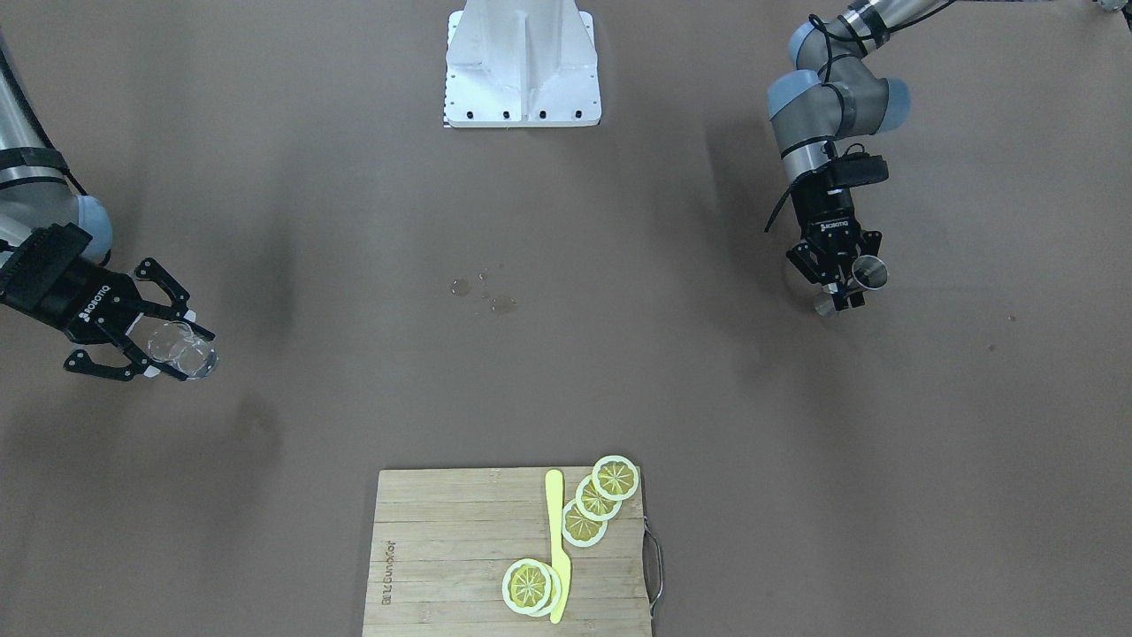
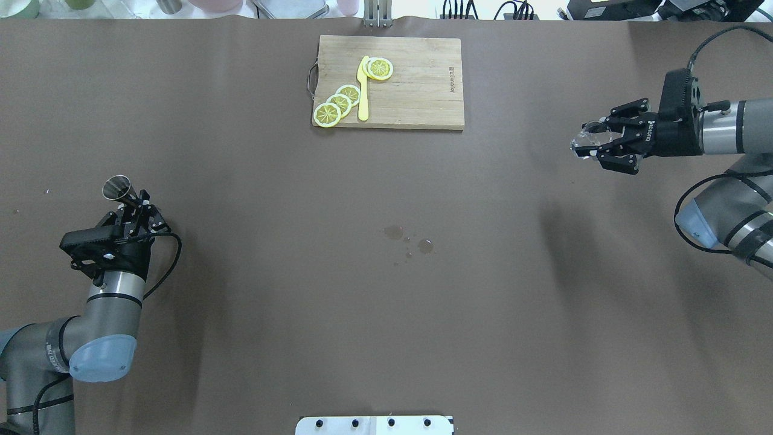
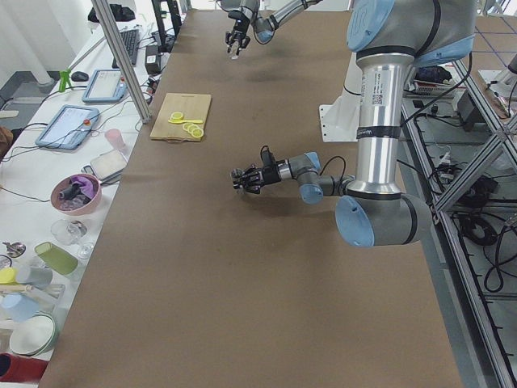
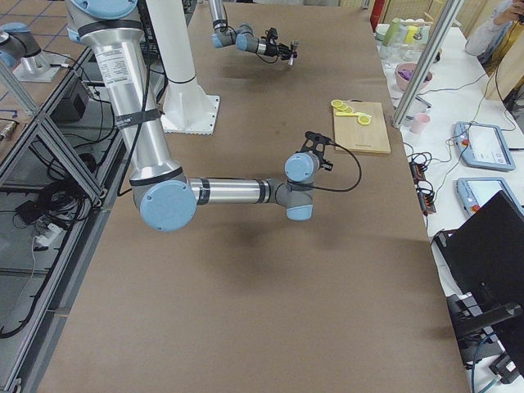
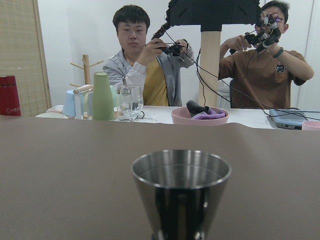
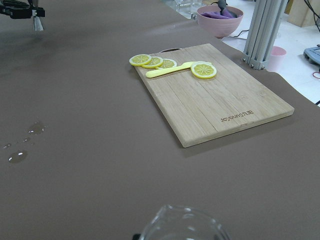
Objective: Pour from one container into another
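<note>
**A:** Items, biggest first. Dial is the overhead view, twelve being the far edge.

**B:** Item one: table, brown cover. Item two: wooden cutting board, at twelve o'clock, metal handle on its nine o'clock end.

**A:** The claws?

**B:** Item three: left gripper, at nine o'clock, raised off the table and closed on the steel jigger. The jigger's mouth is up and it pokes out beyond the fingers towards eleven. Item four: right gripper, between two and three o'clock, fingers clamped on the clear glass, which points towards nine. The two vessels are well apart, at opposite ends of the table.

**A:** Contents?

**B:** Cannot tell for either.

**A:** Smaller lots?

**B:** Item five: yellow knife, flat on the board, lying twelve-to-six. Item six: lemon slices, three overlapping at the board's eight o'clock corner, more touching the knife's twelve o'clock end. Item seven: water drops, scattered at the table's centre.
</note>
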Motion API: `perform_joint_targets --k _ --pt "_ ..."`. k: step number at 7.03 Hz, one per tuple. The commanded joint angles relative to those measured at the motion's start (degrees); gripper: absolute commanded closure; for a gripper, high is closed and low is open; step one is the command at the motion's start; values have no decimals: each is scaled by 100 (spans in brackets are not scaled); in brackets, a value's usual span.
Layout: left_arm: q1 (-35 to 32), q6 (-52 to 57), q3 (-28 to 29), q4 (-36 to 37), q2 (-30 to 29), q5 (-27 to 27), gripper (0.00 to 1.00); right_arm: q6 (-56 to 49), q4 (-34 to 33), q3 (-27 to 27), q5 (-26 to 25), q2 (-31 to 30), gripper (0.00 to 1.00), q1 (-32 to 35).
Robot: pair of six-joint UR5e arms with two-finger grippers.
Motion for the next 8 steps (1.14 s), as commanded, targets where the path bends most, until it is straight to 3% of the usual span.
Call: perform_joint_targets --k 1,2,4,5,8 --pt "-1 1011 -561 -152 6 -574 100 -1 6 -4 44 -25 100 92" --pt "-18 2010 -651 -580 -20 -647 100 16 -20 13 70 -7 100 127" --pt "-150 3141 -643 -716 -483 -683 100 43 -212 57 270 28 100 153" --pt "-333 3484 -600 -725 -851 -1101 100 69 -718 232 733 89 100 328" --pt "-774 4468 -302 -881 -1949 -1850 100 -10 -829 558 695 98 100 374"
